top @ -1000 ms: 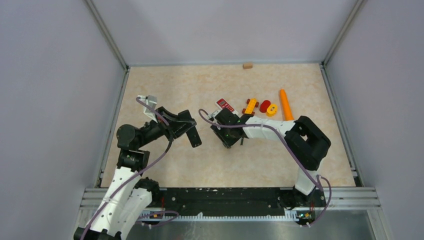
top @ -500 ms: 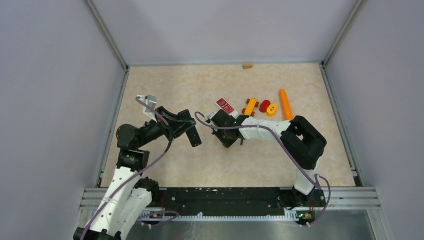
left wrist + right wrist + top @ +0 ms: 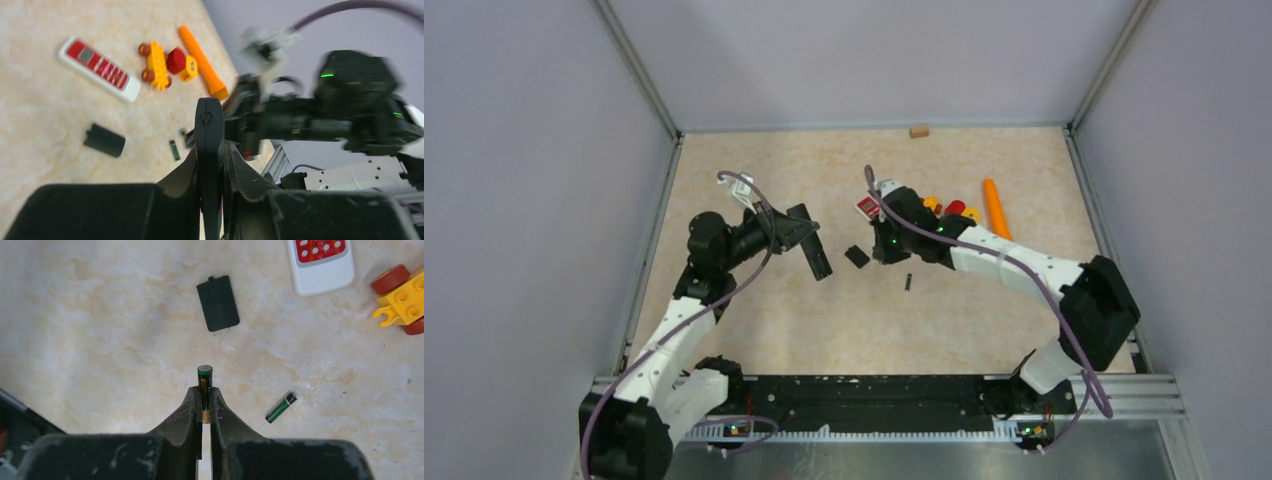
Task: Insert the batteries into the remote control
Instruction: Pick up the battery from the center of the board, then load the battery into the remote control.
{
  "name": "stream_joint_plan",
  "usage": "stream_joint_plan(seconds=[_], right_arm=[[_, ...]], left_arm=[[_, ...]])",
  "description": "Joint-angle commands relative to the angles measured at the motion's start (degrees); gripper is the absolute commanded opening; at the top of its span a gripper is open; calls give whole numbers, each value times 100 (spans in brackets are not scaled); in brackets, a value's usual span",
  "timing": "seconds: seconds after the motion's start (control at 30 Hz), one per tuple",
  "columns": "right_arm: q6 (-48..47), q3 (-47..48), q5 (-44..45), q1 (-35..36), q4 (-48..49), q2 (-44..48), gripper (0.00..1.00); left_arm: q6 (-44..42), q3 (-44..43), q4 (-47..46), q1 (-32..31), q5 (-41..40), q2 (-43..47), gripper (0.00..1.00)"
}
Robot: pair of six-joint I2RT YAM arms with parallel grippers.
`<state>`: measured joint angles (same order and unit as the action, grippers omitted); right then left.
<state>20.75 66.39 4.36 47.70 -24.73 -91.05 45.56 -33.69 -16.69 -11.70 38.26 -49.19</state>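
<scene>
My left gripper (image 3: 212,150) is shut on a slim black remote control (image 3: 209,125), held edge-on above the table; from above the remote (image 3: 816,255) points toward the table's middle. My right gripper (image 3: 203,392) is shut on one green-and-black battery (image 3: 204,379), which sticks out past its fingertips, lifted off the table. A second battery (image 3: 280,407) lies loose on the table to the right of those fingers, also visible from above (image 3: 908,282). The remote's black battery cover (image 3: 218,303) lies flat farther out. From above, the right gripper (image 3: 886,248) hangs just right of the cover (image 3: 857,256).
A white remote with red buttons (image 3: 871,208) lies behind the right gripper. Beside it are a yellow toy car (image 3: 157,65), a red and yellow ring piece (image 3: 181,62) and an orange carrot (image 3: 994,208). A small wooden block (image 3: 919,130) sits at the back wall.
The right gripper closed on a battery and rose toward the back, uncovering the cover and the other battery. The left arm reached farther out with the remote.
</scene>
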Motion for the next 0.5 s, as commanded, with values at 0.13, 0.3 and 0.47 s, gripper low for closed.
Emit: stream_joint_plan(seconds=[0.13,0.3,0.47], right_arm=[[832,413,-1370,-114,-404,728,0],[1140,552,-2224,-103,-424,623,0],[1327,628,-2493,-68,-276,571,0]], left_arm=[[1283,-172,-358,-65,129,-1680,0],[1640,-166,-728,-238,268,-2361,0],[1772,-129,-1085,-397,212,-2567,0]])
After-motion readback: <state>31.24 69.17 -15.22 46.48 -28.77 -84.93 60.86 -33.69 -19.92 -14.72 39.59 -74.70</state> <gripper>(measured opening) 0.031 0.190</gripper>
